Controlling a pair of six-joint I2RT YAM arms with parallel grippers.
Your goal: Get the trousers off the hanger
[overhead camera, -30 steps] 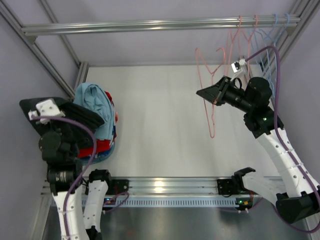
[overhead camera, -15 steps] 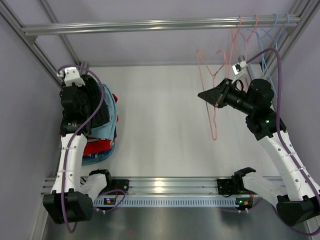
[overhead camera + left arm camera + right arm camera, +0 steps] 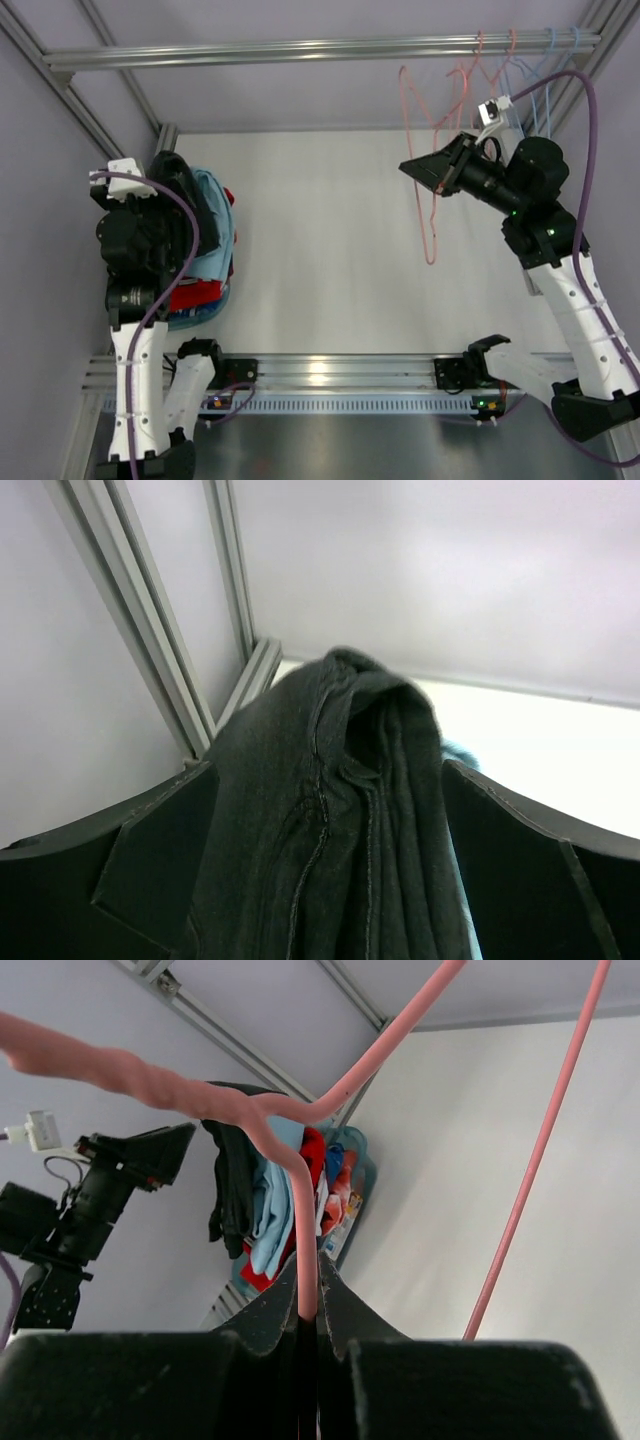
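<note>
Fingers [image 3: 140, 880] of the left gripper [image 3: 325, 770] stand wide apart, with the trousers [image 3: 340, 880] draped loosely between them over the clothes pile [image 3: 205, 290] at 9 o'clock on the table [image 3: 330, 230]. At 2 o'clock, the right gripper [image 3: 308, 1305] pinches the bare pink hanger [image 3: 298, 1200].
</note>
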